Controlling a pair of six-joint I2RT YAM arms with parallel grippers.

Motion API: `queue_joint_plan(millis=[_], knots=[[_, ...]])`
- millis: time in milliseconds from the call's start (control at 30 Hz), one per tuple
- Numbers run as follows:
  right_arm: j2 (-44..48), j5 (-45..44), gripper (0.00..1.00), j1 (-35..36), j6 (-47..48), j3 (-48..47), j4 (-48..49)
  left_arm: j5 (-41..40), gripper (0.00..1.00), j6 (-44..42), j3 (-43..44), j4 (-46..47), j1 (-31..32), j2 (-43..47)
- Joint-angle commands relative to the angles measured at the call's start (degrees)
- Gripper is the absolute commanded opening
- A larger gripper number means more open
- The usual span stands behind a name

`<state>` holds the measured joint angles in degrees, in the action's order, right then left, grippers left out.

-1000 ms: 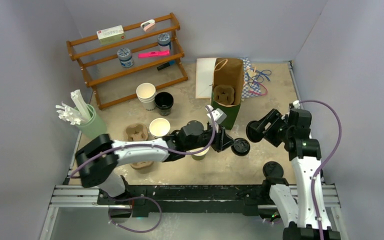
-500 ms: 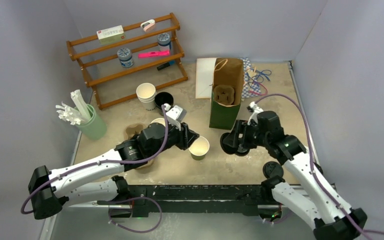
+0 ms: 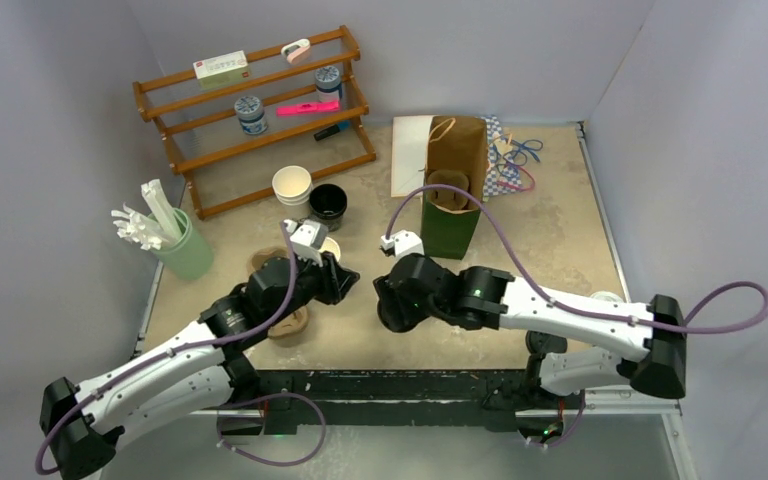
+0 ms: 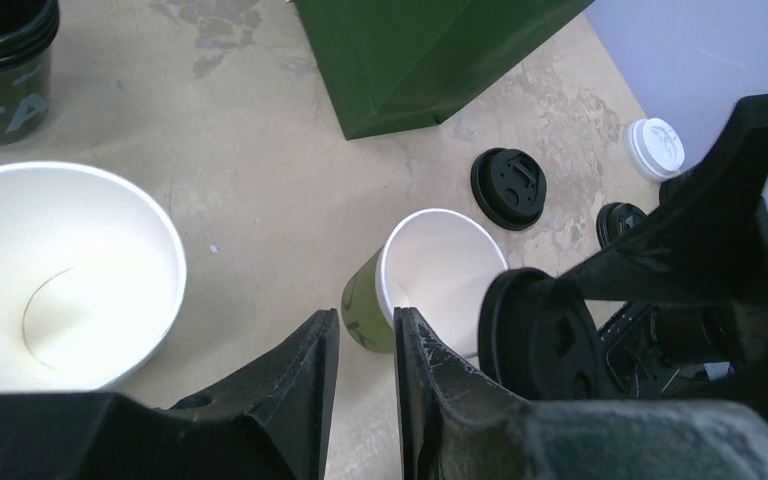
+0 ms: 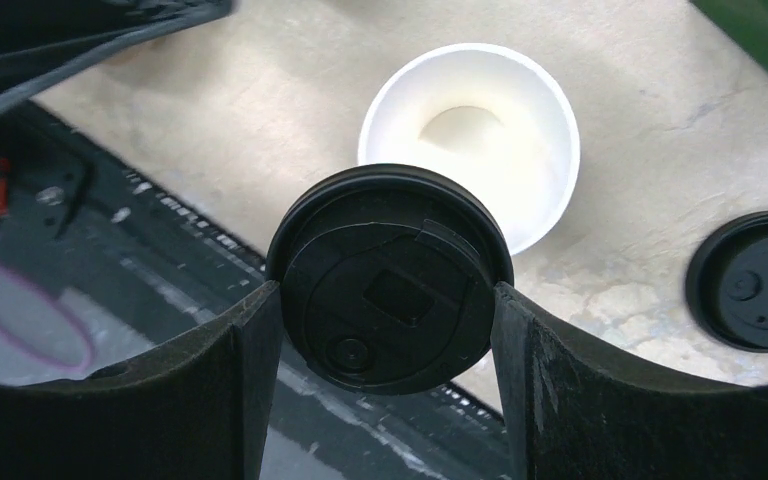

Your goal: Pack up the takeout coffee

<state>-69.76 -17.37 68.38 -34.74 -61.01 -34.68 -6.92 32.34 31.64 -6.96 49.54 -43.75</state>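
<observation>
Wooden rack (image 3: 255, 115) stands at the far left of the bench (image 3: 560, 230), and nearer along the left edge is a pale green holder (image 3: 188, 255) full of white straws. In front of the rack sit a white paper cup (image 3: 292, 186) and a black cup (image 3: 327, 205), just beside each other. A cardboard carrier (image 3: 270, 265) lies nearer, partly under the left arm. Beside that arm's wrist is another open cup (image 4: 60, 275), white inside; its outer colour does not show.

The left end effector (image 4: 365, 335) is released: its fingers (image 4: 305, 390) stand a narrow gap apart with nothing between them, pointing at the olive-green cup (image 4: 435, 275). That cup stands upright on the bench near the middle, in front of the green paper bag (image 3: 452, 215) and apart from it. It is open-topped and white inside, and in the overhead view it is hidden beneath the right arm.

The right end effector (image 5: 388, 295) is clenched on the black sip lid (image 5: 390, 265), one finger on each side of the rim. The lid is held tilted above the cup; whether it touches the cup I cannot tell.

The bag stands open with a brown insert inside, and a white sheet (image 3: 410, 155) lies against its left side. Right of the cup, a loose black lid (image 4: 508, 187) lies flat on the bench, with a second black lid (image 4: 620, 220) and a white lid (image 4: 655, 147) further right
</observation>
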Motion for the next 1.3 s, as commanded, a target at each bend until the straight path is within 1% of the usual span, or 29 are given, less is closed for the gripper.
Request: queue_joint_plan(millis=[0,100,233,300,433,533,700,867,1100,1267], knots=[[-3.44,-8.19,0.46,0.45,3.2,-3.07,-0.88,-3.09,0.29,3.73,-3.43,-1.06,-0.32,5.18],[-4.43,-9.85,0.48,0.41,5.11,-3.34,0.02,-2.8,0.29,4.93,-6.38,0.07,-0.32,8.49],[-5.01,-8.77,0.48,0.42,8.82,-4.45,0.09,-1.94,0.29,5.19,-8.0,0.76,-0.3,9.34],[-5.76,-8.9,0.5,0.29,10.54,-5.25,0.49,-1.62,0.29,5.13,-8.05,0.73,-0.32,8.73],[-8.59,-7.3,0.49,-1.02,12.83,-8.06,-0.57,-3.0,0.29,5.49,-8.05,0.42,-0.28,7.85],[-10.32,-6.63,0.49,-1.99,13.26,-9.59,-1.1,-4.13,0.29,5.88,-8.35,0.76,-0.32,7.75],[-11.68,-3.87,0.49,-4.77,14.18,-10.34,-1.68,-4.09,0.29,5.65,-8.53,1.93,-0.28,7.51],[-12.21,-1.56,0.5,-5.79,14.96,-10.99,-2.84,-3.64,0.29,5.2,-8.63,2.78,-0.32,6.37],[-12.87,1.55,0.51,-7.14,16.09,-11.49,-4.17,-1.61,0.29,5.7,-9.55,6.03,-0.3,3.35],[-14.15,3.12,0.51,-7.82,16.7,-11.33,-3.69,0.61,0.27,5.89,-10.31,10.58,-0.31,1.03]])
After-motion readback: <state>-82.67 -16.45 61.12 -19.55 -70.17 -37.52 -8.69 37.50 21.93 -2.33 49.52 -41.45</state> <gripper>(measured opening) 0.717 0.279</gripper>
